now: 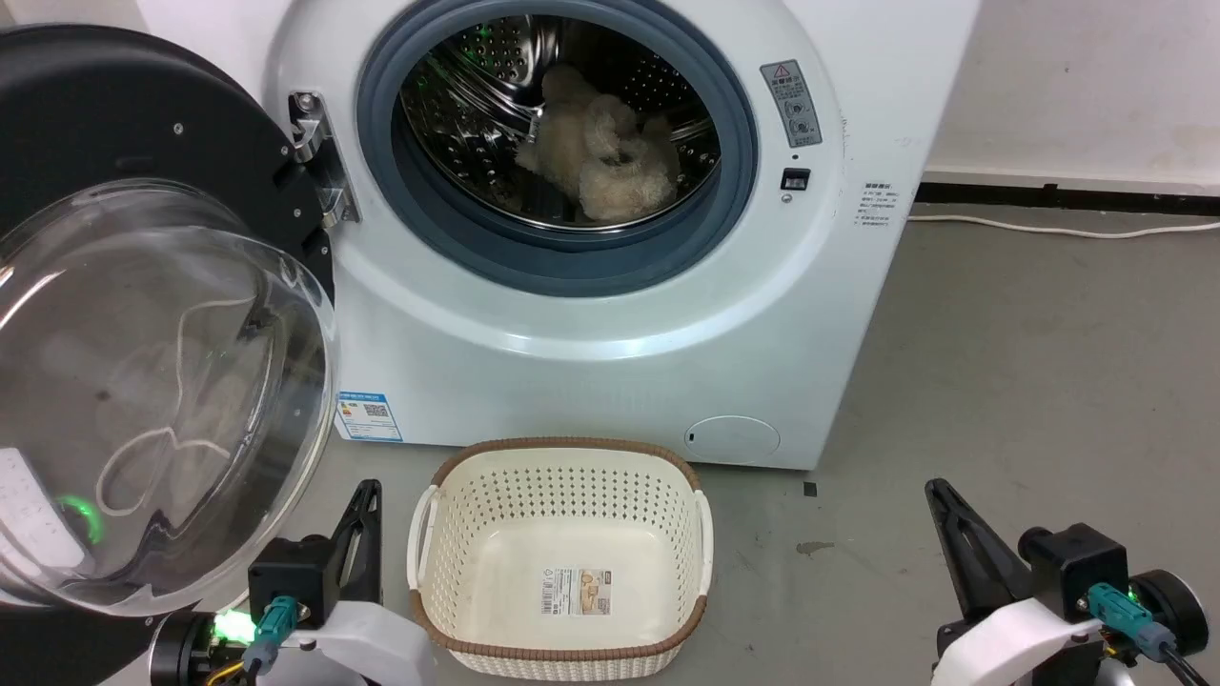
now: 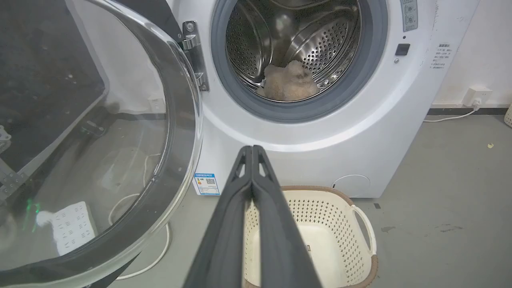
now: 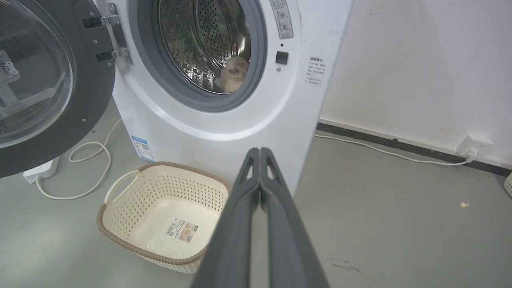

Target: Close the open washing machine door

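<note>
At far left of the head view, door (image 1: 162, 333) stands swung wide open on its hinge (image 1: 319, 157). Black rim, glass bowl bulging toward the camera. It is well clear of the port. Left wrist view has the door (image 2: 92, 140) close at left; right wrist view has it (image 3: 44, 80) at upper left.

Washer (image 1: 610, 353) sits behind, white, port open, grey ring (image 1: 572, 267) around the steel drum (image 1: 477, 86). Beige fluffy item (image 1: 600, 152) lies low in the drum, also seen from the left wrist (image 2: 290, 82) and the right wrist (image 3: 232, 76). Blue sticker (image 1: 369, 414) is low on the front, left side.

Cream basket (image 1: 562, 505) is on the floor (image 1: 1029, 381) just in front of the washer, empty apart from a label on its bottom.

Left tool (image 1: 367, 495) is low, between door and basket, touching neither. It is clenched, fingers pressed together, nothing held (image 2: 253, 148). Right tool (image 1: 944, 500) is at lower right, well apart from the washer, also clenched and empty (image 3: 260, 151).

White cable (image 3: 92, 156) and power strip (image 3: 40, 170) lie on the floor under the door.
</note>
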`<state>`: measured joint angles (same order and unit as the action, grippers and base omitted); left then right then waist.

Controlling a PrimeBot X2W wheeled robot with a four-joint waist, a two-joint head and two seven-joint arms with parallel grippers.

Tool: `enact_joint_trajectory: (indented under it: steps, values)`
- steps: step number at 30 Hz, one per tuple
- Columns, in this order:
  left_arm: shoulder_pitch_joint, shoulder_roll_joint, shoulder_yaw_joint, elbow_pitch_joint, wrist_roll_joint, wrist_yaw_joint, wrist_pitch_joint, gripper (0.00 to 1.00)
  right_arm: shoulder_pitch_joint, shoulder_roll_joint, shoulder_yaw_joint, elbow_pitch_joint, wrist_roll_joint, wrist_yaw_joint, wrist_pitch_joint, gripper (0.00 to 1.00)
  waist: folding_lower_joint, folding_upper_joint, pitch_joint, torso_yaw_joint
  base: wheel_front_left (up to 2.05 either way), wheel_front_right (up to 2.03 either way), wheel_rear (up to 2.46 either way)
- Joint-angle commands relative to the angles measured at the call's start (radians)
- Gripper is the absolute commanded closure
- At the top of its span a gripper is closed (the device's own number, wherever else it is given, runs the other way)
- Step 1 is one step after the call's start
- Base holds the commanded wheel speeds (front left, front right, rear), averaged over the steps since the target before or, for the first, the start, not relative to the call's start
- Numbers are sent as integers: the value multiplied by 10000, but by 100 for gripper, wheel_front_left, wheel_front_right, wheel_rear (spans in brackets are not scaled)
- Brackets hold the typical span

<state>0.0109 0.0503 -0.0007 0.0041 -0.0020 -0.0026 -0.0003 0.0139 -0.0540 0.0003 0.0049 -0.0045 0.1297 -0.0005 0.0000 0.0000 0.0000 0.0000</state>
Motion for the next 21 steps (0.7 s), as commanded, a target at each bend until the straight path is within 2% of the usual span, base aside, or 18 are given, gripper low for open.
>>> enact_joint_trajectory:
  steps: [1, 10, 11, 21]
  values:
    - [-109, -1, 7, -41, 20, 26, 3, 100, -139, 38, -3, -49, 45, 10, 5, 100, 0, 0, 0, 0, 0, 0, 0]
    - [-109, -1, 7, -41, 20, 26, 3, 100, -139, 38, -3, -49, 45, 10, 5, 100, 0, 0, 0, 0, 0, 0, 0]
    - [-8, 0, -2, 0, 0, 0, -1, 0, 0, 0, -2, 0, 1, 0, 0, 0, 0, 0, 0, 0, 0, 0, 0]
    - [-24, 12, -37, 26, -8, -35, -115, 0, 39, 0, -38, 26, 92, 0, -115, 0, 0, 0, 4, 5, 0, 0, 0]
